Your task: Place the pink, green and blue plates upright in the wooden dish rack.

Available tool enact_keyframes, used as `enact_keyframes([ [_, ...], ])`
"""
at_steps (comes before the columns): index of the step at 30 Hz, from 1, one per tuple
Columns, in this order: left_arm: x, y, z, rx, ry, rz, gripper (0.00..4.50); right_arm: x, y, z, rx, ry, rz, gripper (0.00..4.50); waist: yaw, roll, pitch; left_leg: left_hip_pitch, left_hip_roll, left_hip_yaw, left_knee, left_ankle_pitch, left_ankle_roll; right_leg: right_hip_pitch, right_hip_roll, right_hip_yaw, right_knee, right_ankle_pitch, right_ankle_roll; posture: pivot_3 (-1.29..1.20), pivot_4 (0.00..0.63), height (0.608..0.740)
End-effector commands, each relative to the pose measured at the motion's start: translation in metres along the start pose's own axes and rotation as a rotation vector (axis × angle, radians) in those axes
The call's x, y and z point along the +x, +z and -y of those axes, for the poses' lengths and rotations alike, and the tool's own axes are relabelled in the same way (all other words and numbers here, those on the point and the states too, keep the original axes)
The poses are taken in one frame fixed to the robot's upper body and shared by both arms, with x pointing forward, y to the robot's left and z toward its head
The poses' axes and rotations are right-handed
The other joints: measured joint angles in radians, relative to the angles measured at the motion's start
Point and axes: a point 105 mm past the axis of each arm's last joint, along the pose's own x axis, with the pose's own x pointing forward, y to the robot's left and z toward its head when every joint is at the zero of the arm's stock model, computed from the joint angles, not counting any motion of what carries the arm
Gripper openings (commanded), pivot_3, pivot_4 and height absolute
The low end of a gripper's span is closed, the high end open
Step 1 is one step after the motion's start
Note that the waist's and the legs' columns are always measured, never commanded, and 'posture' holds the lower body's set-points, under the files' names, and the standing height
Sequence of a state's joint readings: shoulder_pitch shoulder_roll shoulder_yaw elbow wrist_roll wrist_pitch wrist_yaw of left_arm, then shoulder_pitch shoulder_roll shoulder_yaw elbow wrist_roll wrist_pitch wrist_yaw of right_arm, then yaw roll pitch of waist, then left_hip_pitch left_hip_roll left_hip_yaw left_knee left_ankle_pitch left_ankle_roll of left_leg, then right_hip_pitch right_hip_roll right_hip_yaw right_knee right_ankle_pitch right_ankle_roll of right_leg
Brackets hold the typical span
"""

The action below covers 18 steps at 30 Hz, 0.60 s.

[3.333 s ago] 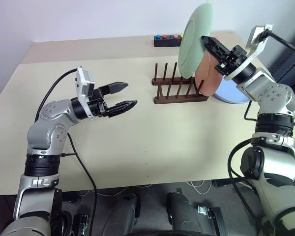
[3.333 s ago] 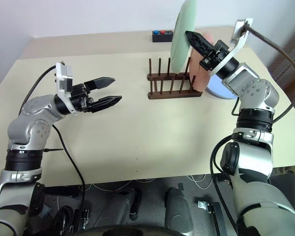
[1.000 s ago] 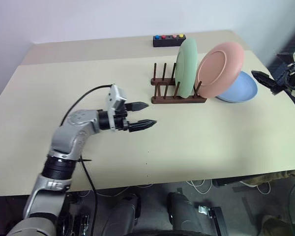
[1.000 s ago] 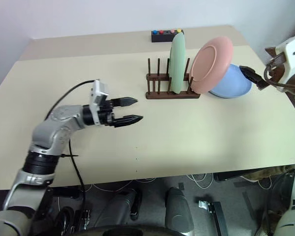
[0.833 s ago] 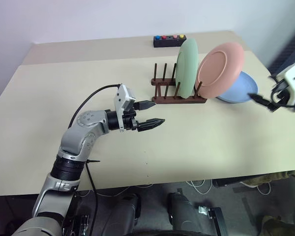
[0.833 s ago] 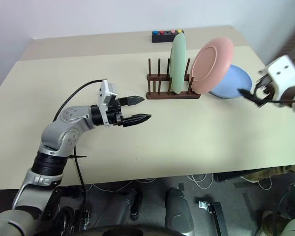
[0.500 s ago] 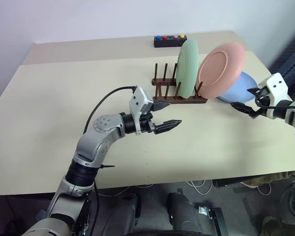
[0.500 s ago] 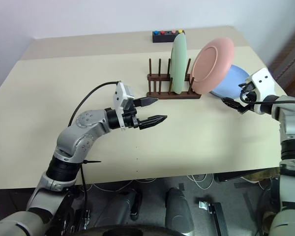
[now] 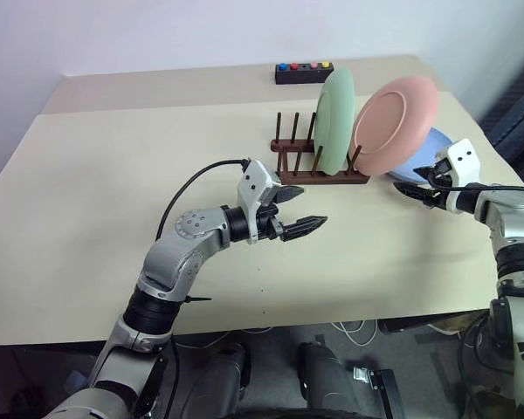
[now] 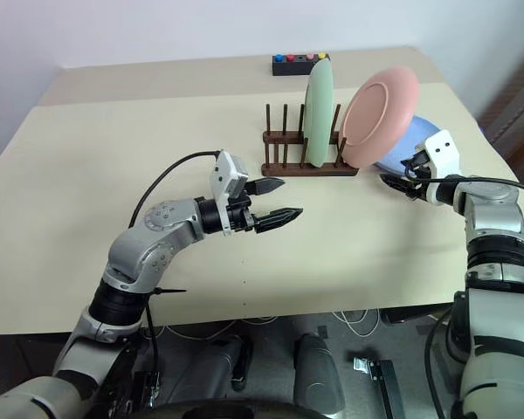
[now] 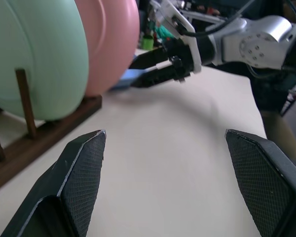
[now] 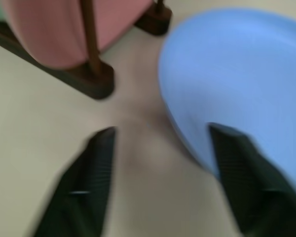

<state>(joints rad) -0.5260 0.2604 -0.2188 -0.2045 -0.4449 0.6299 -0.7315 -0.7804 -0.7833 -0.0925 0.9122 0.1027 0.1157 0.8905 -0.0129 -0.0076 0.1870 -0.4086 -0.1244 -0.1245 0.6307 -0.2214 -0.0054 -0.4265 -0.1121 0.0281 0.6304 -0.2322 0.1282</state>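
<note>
The pale green plate stands upright between the pegs of the wooden dish rack. At the rack's right end the pink plate leans tilted to the right. Half hidden behind it, the blue plate lies flat on the table. My right gripper is low at the blue plate's front rim, open, and in its wrist view the rim lies between the fingers. My left gripper hovers open and empty in front of the rack's left end, pointing right.
A black box with coloured buttons sits at the table's back edge behind the rack. A black cable loops from my left arm over the table. The table's right edge runs close beside my right arm.
The green plate, first held above the rack by my right gripper, now stands in it. That gripper then swung down and in to the blue plate. My left gripper moved right toward the rack.
</note>
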Motion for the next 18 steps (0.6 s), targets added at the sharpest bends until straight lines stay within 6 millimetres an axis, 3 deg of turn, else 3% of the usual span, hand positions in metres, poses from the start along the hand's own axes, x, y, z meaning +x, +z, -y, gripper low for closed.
enact_keyframes([
  [1, -0.001, 0.012, 0.011, 0.016, -0.080, 0.002, 3.99, 0.000, 0.007, 0.005, -0.034, -0.022, 0.013, 1.28, -0.001, 0.000, 0.000, 0.000, 0.000, 0.000, 0.000, 0.000, 0.000, 0.000, 0.000, 0.000, 0.000, 0.000, 0.000, 0.00, 0.150, 0.740],
  [3, -0.001, 0.009, 0.012, 0.010, -0.111, -0.036, 3.99, 0.001, 0.005, 0.006, -0.038, -0.033, 0.004, 0.26, -0.001, 0.000, 0.000, 0.000, 0.000, 0.000, 0.000, 0.000, 0.000, 0.000, 0.000, 0.000, 0.000, 0.000, 0.000, 0.00, 0.150, 0.740],
  [4, -0.001, 0.006, 0.014, -0.003, -0.134, -0.068, 3.99, 0.001, 0.004, 0.006, -0.041, -0.035, 0.002, 0.09, -0.001, 0.000, 0.000, 0.000, 0.000, 0.000, 0.000, 0.000, 0.000, 0.000, 0.000, 0.000, 0.000, 0.000, 0.000, 0.00, 0.150, 0.740],
  [10, 0.002, 0.004, 0.017, -0.005, -0.193, -0.125, 3.99, 0.000, 0.005, 0.008, -0.074, -0.047, 0.000, 0.09, -0.001, 0.000, 0.000, 0.000, 0.000, 0.000, 0.000, 0.000, 0.000, 0.000, 0.000, 0.000, 0.000, 0.000, 0.000, 0.00, 0.150, 0.740],
  [13, 0.005, 0.008, 0.015, 0.004, -0.181, -0.105, 3.99, -0.004, 0.021, 0.004, -0.054, -0.001, 0.091, 0.09, -0.002, 0.000, 0.000, 0.000, 0.000, 0.000, 0.000, 0.000, 0.000, 0.000, 0.000, 0.000, 0.000, 0.000, 0.000, 0.00, 0.150, 0.740],
  [16, 0.006, 0.009, 0.015, 0.006, -0.185, -0.098, 3.99, -0.013, 0.041, -0.004, 0.017, 0.089, 0.218, 0.91, -0.002, 0.000, 0.000, 0.000, 0.000, 0.000, 0.000, 0.000, 0.000, 0.000, 0.000, 0.000, 0.000, 0.000, 0.000, 0.00, 0.150, 0.740],
  [18, 0.010, 0.007, 0.013, 0.012, -0.170, -0.115, 3.99, -0.020, 0.050, -0.007, 0.006, 0.115, 0.261, 1.84, -0.001, 0.000, 0.000, 0.000, 0.000, 0.000, 0.000, 0.000, 0.000, 0.000, 0.000, 0.000, 0.000, 0.000, 0.000, 0.00, 0.150, 0.740],
])
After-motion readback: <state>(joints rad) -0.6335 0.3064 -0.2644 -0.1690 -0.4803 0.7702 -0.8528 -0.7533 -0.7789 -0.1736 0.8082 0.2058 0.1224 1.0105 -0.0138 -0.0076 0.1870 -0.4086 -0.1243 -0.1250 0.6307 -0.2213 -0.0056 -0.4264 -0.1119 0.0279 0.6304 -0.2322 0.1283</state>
